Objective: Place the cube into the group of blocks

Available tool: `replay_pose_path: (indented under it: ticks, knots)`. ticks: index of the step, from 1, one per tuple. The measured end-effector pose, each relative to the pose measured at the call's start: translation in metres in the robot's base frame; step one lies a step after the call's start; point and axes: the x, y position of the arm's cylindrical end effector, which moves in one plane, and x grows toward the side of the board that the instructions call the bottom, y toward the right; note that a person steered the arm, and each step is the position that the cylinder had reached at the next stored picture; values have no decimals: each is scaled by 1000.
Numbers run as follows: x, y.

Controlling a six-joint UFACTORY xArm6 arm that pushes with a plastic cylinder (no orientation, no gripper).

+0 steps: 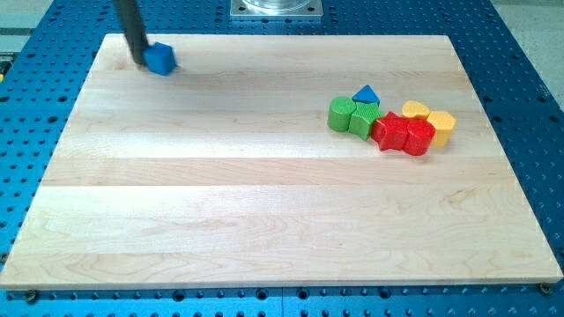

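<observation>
Tip (141,62) touching blue cube (161,59), its left | wooden board (220,194) | gripper tip visible | clustered blocks (392,123) well apart

My tip (141,62) touching blue cube (161,59), well apart from block group (393,121).
</observation>
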Motion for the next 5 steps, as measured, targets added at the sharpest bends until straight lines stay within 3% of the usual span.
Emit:
replay_pose_path:
  ticks: [1,2,3,4,5]
  knots:
    - [30,25]
    - [13,-72]
    - [2,-95]
    - [3,-68]
    - [8,18]
